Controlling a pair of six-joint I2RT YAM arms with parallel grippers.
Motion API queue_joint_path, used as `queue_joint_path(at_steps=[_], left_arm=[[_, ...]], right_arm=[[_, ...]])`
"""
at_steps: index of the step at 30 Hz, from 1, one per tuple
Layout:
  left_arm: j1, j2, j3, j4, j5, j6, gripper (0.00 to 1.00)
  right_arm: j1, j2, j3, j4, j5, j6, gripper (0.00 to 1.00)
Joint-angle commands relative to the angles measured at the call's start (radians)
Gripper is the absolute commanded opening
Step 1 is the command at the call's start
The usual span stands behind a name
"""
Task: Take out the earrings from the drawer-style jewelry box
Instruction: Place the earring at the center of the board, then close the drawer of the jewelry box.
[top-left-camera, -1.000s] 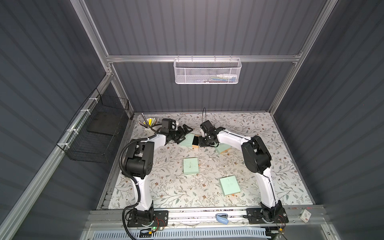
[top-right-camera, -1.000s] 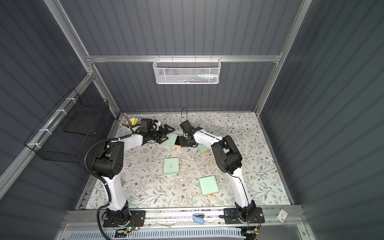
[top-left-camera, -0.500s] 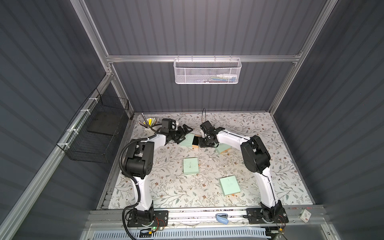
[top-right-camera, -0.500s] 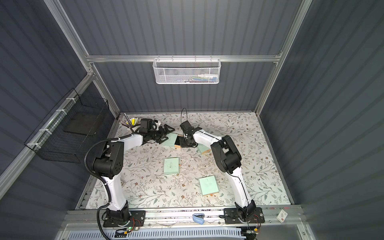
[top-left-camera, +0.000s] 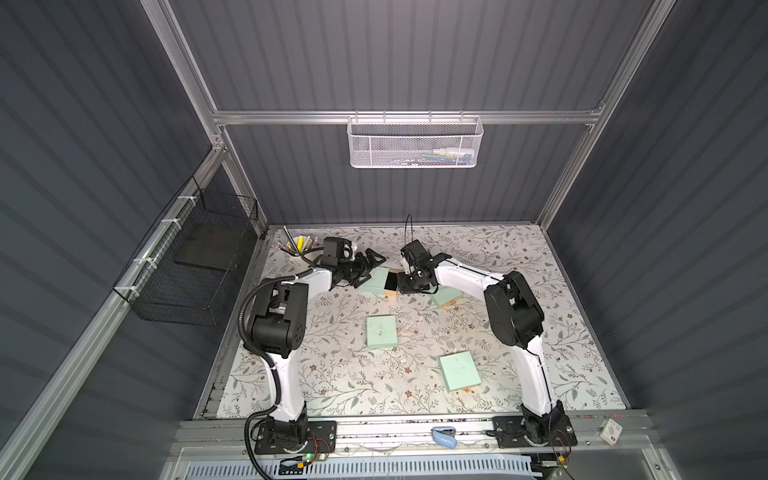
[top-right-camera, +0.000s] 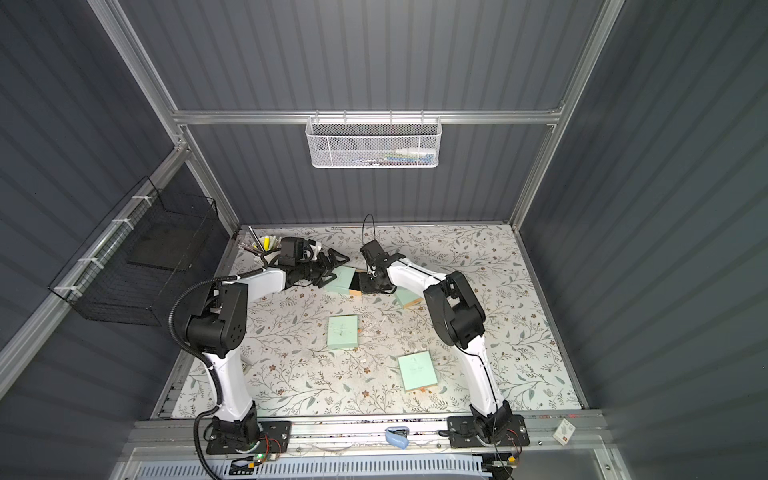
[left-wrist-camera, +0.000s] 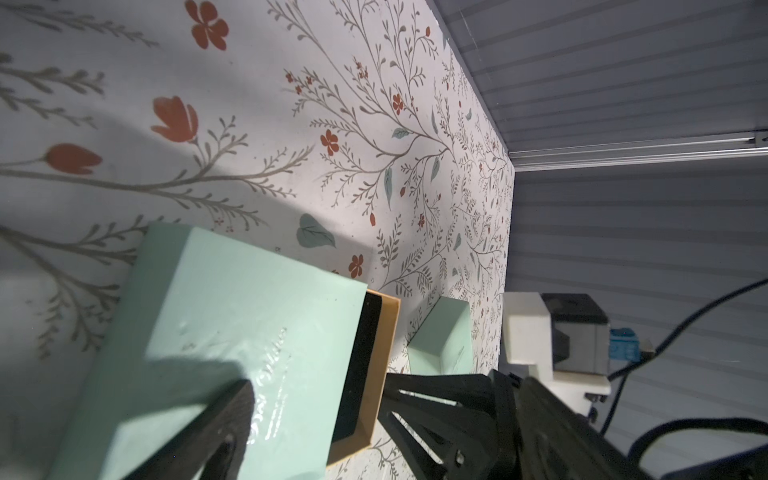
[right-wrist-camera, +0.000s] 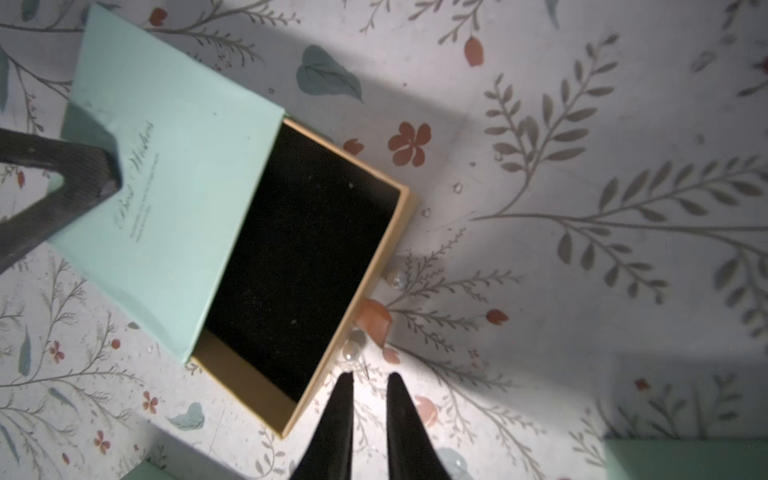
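Flowered tabletop inside a grey slatted booth, with both arms reaching toward the middle of its far edge. Jewelry box there: mint sleeve, tan drawer slid well out, black lining bare apart from two pale specks, too small to call studs or dust. Two pearly earrings already out on the tabletop, right against the drawer's front wall, either side of the pinkish pull tab.

Likely trouble: tiny round studs squirting sideways out of a closing pinch, then rolling under the drawer or getting lost among the printed flowers. Also possible: tips snagging the pull tab or the drawer wall and dragging the whole box; sleeve skating away if not pinned; arms working so near each other as to bump. Lining worth a second look too.

Right pincer: nearly closed, a narrow slit between the tips, nothing in it, poised just beside the nearer earring and the drawer's front wall, touching neither by the look of it. Left pincer: spread wide, holding nothing, one finger over the sleeve's top, pressing or merely close, cannot tell.
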Motion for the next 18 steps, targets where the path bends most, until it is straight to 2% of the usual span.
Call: queue_joint_path(at_steps=[1, 8, 18], left_arm=[[0.006, -0.034, -0.013, -0.057, -0.003, -0.015, 1.0], [0.008, -0.08, 0.0, -0.094, -0.049, 0.012, 1.0], [0.009, -0.069, 0.092, -0.306, -0.268, 0.196, 1.0]], right_arm=[[-0.003, -0.069, -0.027, -0.007, -0.002, 0.007, 0.19], [-0.005, -0.129, -0.08, 0.006, 0.023, 0.007, 0.19], [-0.018, -0.046, -0.009, -0.03, 0.026, 0.016, 0.19]])
